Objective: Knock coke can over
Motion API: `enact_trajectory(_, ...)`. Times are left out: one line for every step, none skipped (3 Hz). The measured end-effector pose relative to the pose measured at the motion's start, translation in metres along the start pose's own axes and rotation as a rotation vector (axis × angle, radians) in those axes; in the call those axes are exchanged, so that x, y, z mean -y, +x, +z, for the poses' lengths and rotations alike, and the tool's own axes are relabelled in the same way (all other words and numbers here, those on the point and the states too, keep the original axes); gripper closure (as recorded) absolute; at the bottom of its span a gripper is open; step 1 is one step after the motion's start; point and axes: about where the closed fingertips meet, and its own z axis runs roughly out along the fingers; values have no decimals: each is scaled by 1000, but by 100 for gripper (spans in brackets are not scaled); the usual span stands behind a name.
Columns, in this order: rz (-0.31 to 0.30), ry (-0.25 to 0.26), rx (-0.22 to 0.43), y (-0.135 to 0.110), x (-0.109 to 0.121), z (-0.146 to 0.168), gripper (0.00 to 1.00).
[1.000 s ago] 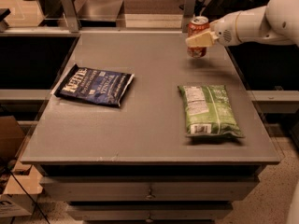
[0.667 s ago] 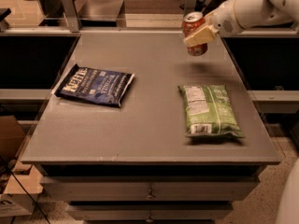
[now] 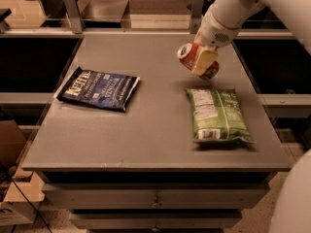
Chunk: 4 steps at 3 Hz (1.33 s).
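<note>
The coke can [image 3: 187, 54], a small red can with a silver top, is tilted far over with its top pointing left toward me. It hangs above the grey table [image 3: 146, 130], just behind the green bag. My gripper [image 3: 201, 61] reaches in from the upper right and is opening around the can, with a cream-coloured finger [image 3: 204, 61] across its side.
A green chip bag [image 3: 217, 114] lies flat on the right half of the table, just in front of the can. A dark blue chip bag [image 3: 98, 89] lies on the left half. Metal posts [image 3: 71, 9] stand behind the far edge.
The gripper has moved toward me with the can in it. The can has tipped from near upright to strongly tilted. The bags have not moved.
</note>
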Motion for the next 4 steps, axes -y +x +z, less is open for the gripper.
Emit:
enact_trajectory(-120,-75,-189,10,-28,18,36)
enact_trajectory(-188,-97,-292,14,-38,25,13)
enact_trajectory(-191,-97,-303,17,-38,27,0)
enact_trajectory(-191,-97,-303,17,-38,27,0)
